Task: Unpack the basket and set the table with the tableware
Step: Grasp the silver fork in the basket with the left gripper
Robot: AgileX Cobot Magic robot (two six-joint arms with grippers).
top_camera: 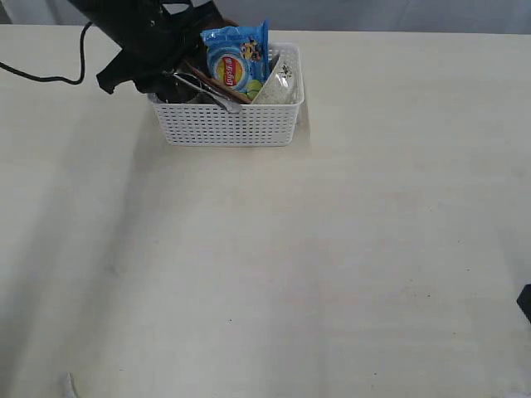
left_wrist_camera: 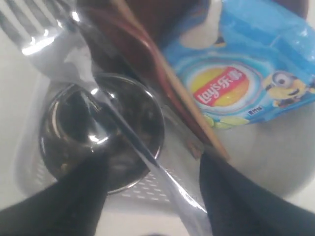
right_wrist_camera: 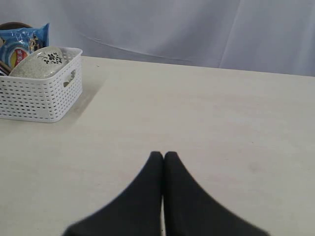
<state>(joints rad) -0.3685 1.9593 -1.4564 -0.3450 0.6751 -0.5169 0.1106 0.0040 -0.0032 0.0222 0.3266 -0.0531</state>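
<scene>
The white basket stands at the back of the table. My left gripper hangs open over the basket's left end, its fingers either side of the steel fork and just above the steel cup. The fork, a reddish-brown wooden spoon and chopsticks lean beside the cup. The off-white bowl sits at the basket's right end. My right gripper is shut on nothing, high over the bare table, well away from the basket.
A blue chip bag stands upright in the basket between the cutlery and the bowl. A black cable trails across the table's back left. The left arm covers the basket's back left corner.
</scene>
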